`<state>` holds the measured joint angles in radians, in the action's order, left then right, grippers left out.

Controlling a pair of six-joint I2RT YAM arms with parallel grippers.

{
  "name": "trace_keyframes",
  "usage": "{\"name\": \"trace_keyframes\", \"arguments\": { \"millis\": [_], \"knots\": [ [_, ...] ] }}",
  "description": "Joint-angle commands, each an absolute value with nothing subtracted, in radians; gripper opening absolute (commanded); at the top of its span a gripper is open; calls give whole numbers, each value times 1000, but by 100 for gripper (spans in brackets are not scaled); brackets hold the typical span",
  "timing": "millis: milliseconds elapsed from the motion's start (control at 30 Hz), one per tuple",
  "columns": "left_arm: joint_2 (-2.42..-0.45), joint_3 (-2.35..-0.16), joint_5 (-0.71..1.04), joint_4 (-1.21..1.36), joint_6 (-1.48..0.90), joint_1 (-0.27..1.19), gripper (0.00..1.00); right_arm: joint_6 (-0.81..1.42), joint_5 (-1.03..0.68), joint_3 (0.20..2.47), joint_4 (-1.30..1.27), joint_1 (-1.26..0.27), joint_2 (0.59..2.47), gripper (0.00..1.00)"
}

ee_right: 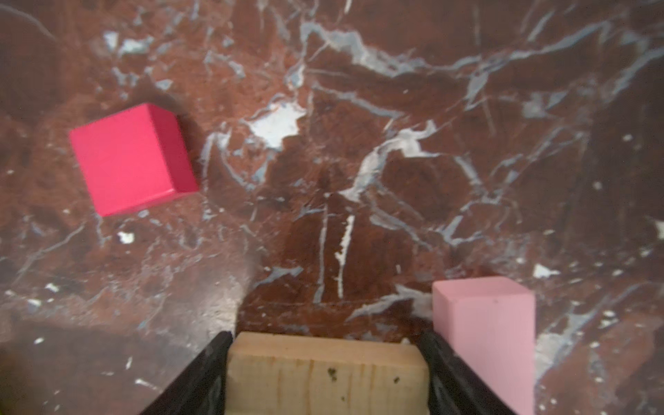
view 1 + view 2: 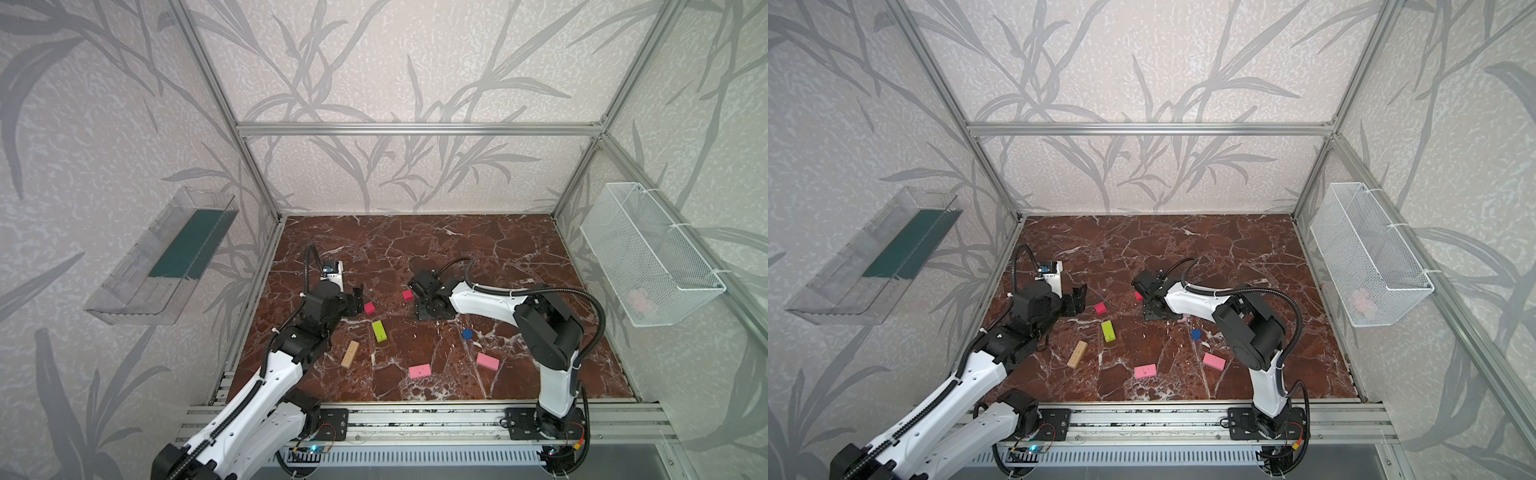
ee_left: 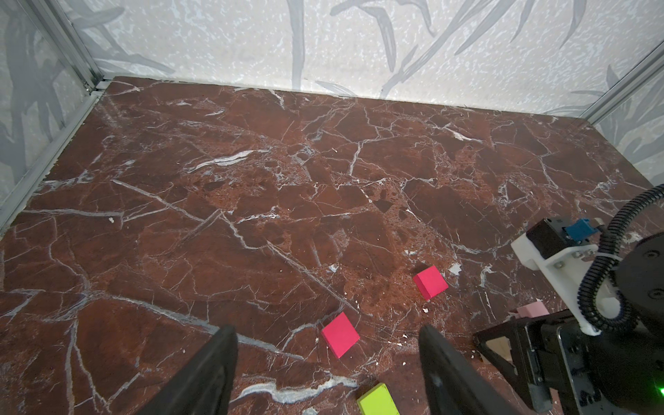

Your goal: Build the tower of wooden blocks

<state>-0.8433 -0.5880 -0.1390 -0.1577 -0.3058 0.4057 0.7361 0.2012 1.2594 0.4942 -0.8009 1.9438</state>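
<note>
My right gripper point(image 1: 325, 339) is down at the marble table, shut on a tan bar point(image 1: 327, 377) that fills the gap between its fingers. A pink bar point(image 1: 485, 323) stands right beside one finger. A red cube point(image 1: 133, 158) lies ahead of it. My left gripper point(image 3: 328, 331) hangs open and empty above another red cube point(image 3: 340, 334), with the lime-green bar point(image 3: 377, 400) nearby. In a top view, a second tan bar point(image 2: 350, 354), the blue disc point(image 2: 467, 333) and two pink bars point(image 2: 419, 371) point(image 2: 487, 361) lie singly nearer the front. No tower is in view.
A clear plastic bin point(image 2: 162, 257) hangs on the left wall. A white wire basket point(image 2: 648, 257) with something pink inside hangs on the right wall. Aluminium frame rails edge the marble table point(image 2: 457, 249), and both arm bases sit on the front rail.
</note>
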Motion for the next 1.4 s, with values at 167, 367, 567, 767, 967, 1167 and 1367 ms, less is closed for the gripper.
{"name": "trace_keyframes", "arguments": {
  "millis": [167,367,567,767,967,1167,1367],
  "knots": [
    [-848,-580,-163,-164,-290,409,78,737,205,1164,491,-734,1892,62],
    [-849,-578,-167,-165,-290,408,78,714,240,1133,509,-702,1847,62],
    [-849,-578,-169,-163,-293,409,78,713,222,1153,510,-704,1850,62],
    [-847,-577,-169,-165,-293,409,78,716,210,1221,506,-739,1897,62],
    [-841,-575,-176,-169,-291,408,78,722,209,1315,523,-777,1967,62],
    [-839,-573,-185,-170,-287,407,78,755,247,1368,532,-805,2014,63],
    [-839,-571,-187,-170,-285,407,78,771,267,1401,541,-818,2048,66]
  ]
}}
